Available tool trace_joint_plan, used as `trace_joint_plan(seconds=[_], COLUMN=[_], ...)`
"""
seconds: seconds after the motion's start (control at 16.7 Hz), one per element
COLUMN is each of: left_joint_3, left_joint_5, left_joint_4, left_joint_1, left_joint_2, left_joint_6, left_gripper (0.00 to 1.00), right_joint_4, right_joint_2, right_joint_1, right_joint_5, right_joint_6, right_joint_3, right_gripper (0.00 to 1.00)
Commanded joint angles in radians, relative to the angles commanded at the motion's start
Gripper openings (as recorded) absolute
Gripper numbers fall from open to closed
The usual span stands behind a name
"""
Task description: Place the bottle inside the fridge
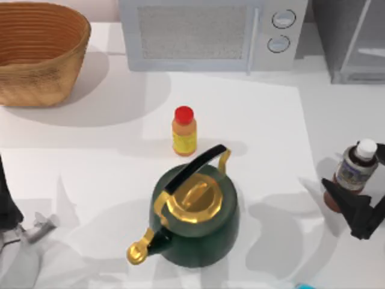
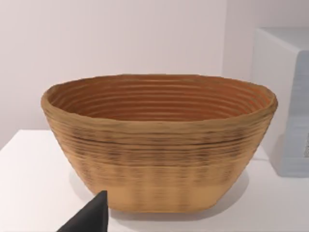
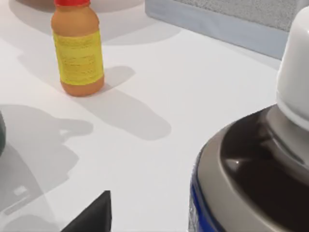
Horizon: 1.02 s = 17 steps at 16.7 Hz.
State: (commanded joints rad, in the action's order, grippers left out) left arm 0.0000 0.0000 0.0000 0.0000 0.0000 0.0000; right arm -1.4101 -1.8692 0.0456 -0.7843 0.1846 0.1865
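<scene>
The bottle [image 1: 356, 167] is small and brown with a white cap and a grey-white label. It stands upright near the table's right edge and looms close in the right wrist view [image 3: 256, 169]. My right gripper [image 1: 355, 205] is down at its lower body, open, with one black fingertip [image 3: 91, 215] clear of the bottle's side. The fridge [image 1: 352, 42], grey with a glassy door, stands at the back right corner. My left gripper [image 1: 9, 211] is parked at the left edge, and one of its fingertips [image 2: 89, 218] shows in front of the basket.
A dark green kettle [image 1: 195, 217] with gold lid and spout sits in the middle front. An orange-yellow bottle with a red cap [image 1: 184, 132] stands behind it. The microwave [image 1: 210, 33] is at the back centre, and a woven basket [image 1: 39, 51] at the back left.
</scene>
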Motion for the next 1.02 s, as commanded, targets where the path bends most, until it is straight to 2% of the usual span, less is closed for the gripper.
trace_joint_plan(seconds=[0.12,0.9,1.02], left_joint_3=[0.000,0.000,0.000], left_joint_5=[0.000,0.000,0.000], left_joint_4=[0.000,0.000,0.000], left_joint_1=[0.000,0.000,0.000], left_joint_2=[0.000,0.000,0.000], left_joint_6=[0.000,0.000,0.000], left_gripper=[1.00,1.00,1.00], right_joint_4=[0.000,0.000,0.000], right_joint_2=[0.000,0.000,0.000], right_joint_1=[0.000,0.000,0.000], right_joint_5=[0.000,0.000,0.000], right_joint_6=[0.000,0.000,0.000], right_joint_3=[0.000,0.000,0.000], right_gripper=[1.00,0.03,0.01])
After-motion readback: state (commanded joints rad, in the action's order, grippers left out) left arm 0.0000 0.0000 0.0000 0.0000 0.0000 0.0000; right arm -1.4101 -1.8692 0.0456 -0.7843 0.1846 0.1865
